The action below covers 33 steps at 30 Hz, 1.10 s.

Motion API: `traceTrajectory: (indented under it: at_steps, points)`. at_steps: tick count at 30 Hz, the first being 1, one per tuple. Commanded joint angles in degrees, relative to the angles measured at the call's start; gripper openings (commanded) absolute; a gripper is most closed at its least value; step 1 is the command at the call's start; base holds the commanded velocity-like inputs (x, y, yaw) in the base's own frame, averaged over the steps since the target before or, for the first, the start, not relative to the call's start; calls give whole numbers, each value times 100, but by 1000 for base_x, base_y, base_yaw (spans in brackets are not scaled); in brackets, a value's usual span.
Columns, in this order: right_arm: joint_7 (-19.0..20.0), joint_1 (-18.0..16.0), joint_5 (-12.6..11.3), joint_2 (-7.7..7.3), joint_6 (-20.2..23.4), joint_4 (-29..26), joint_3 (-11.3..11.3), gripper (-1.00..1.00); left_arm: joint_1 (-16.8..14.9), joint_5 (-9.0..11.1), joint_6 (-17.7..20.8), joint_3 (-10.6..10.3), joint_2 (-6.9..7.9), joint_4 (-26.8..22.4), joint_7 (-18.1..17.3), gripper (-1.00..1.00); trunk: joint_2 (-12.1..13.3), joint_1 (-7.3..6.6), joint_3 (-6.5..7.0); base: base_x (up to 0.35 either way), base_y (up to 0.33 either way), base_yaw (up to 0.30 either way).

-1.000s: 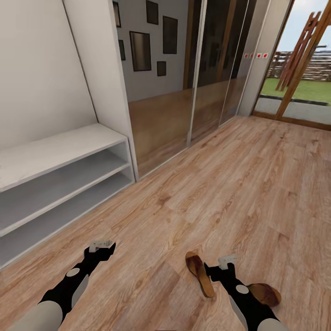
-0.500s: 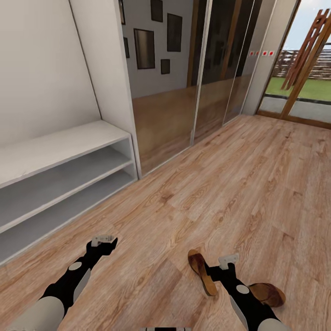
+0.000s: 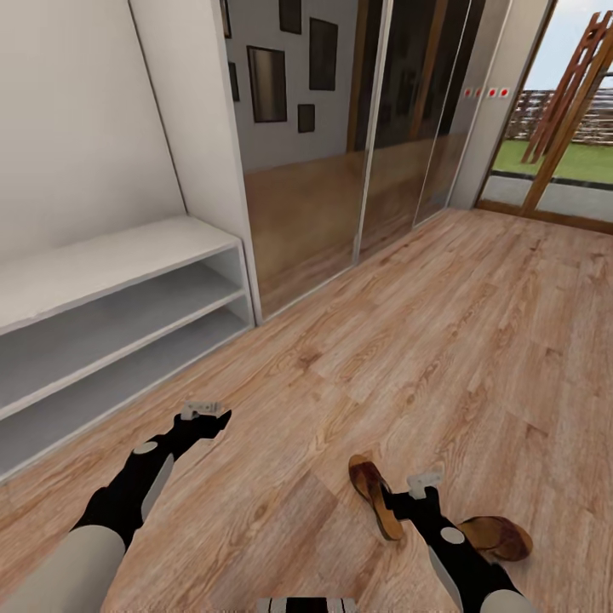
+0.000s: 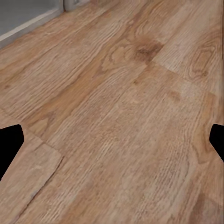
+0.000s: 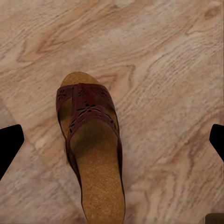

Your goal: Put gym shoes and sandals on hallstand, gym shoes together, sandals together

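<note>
Two brown sandals lie on the wood-plank corridor floor point(image 3: 443, 340). The first sandal point(image 3: 374, 494) point(image 5: 91, 149) lies directly beneath my right gripper point(image 3: 407, 501) point(image 5: 112, 144), whose fingers stand wide open on either side of it without touching. The second sandal point(image 3: 500, 536) point(image 5: 215, 218) rests just right of that arm. My left gripper point(image 3: 207, 417) point(image 4: 112, 144) hovers open over bare floor, with nothing between its fingers. The white-grey hallstand point(image 3: 119, 264) with two open shelf levels runs along the left wall, and its shelves hold nothing. The gym shoes are out of view.
Mirrored sliding wardrobe doors point(image 3: 340, 153) stand beyond the hallstand's end. A glass door point(image 3: 553, 162) to a garden is at the far right. The hallstand's lower corner point(image 4: 28, 14) shows in the left wrist view. Wide floor lies ahead.
My left arm has reached forward, toward the hallstand. The head view has shifted slightly. The right gripper stays over the sandal.
</note>
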Motion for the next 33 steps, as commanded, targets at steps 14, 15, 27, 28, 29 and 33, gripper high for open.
traceTrajectory:
  at_steps: [14,15,27,28,29,33]
  points:
    - [38,-3,49,-3,-26,2,-42,100,5,32,69,24,8,-123,-111,100,-60,55,-433,0,0,0]
    - [38,-3,49,-3,-28,2,-39,100,8,32,68,24,8,-118,-111,100,-62,57,-464,0,0,0]
    - [38,-3,56,-3,-32,9,-34,100,17,23,42,24,9,-54,-112,100,-78,88,-838,0,0,0]
    - [38,-3,57,-3,-35,7,-34,100,19,23,42,24,9,-53,-112,100,-79,91,-869,0,0,0]
    - [38,-3,57,-3,-36,6,-34,100,18,23,41,24,9,-53,-112,100,-80,93,-900,0,0,0]
    - [32,-3,58,-4,-56,-4,-34,100,20,23,41,24,9,-52,-112,100,-86,104,-1017,0,0,0]
